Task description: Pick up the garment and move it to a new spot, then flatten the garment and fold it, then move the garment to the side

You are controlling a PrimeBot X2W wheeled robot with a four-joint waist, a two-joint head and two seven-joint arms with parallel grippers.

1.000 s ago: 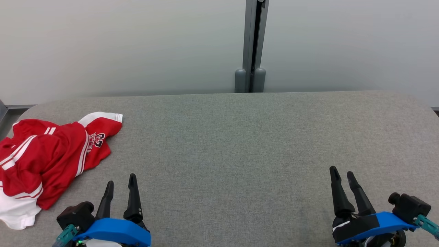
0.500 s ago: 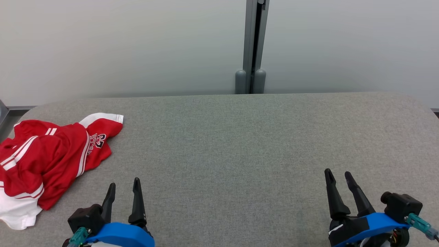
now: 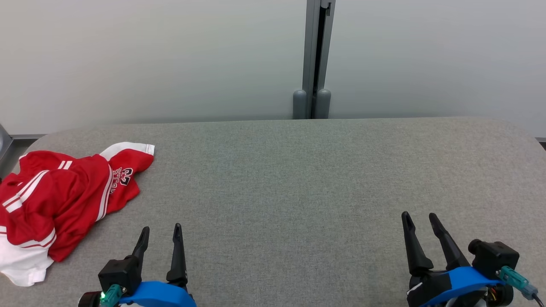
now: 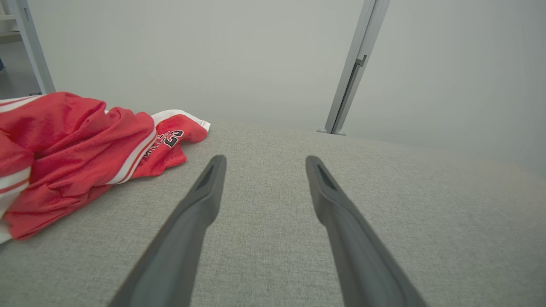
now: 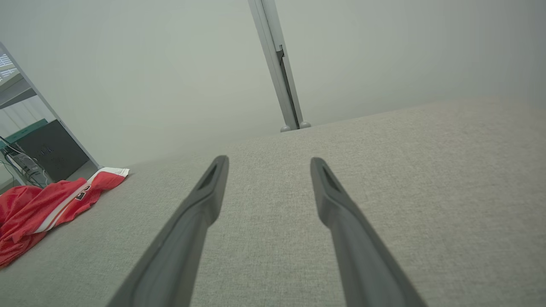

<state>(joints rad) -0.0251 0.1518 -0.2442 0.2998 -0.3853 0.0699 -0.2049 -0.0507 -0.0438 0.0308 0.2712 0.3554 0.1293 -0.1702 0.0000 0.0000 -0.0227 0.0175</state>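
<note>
Head view: your garment (image 3: 64,200) sits bunched at the table's (image 3: 298,192) left edge, long axis near-left to far-right, white-cuffed end pointing far-right. Both the left gripper (image 3: 161,227) and right gripper (image 3: 419,215) are spread wide, empty. Left wrist view: garment (image 4: 76,145) just left, not touching. Right wrist view: garment (image 5: 38,209) well off left.

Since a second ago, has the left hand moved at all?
Yes. Measured against the grey post, which keeps its place sideways in the head view, the left hand has slid right, away from the red garment.
</note>
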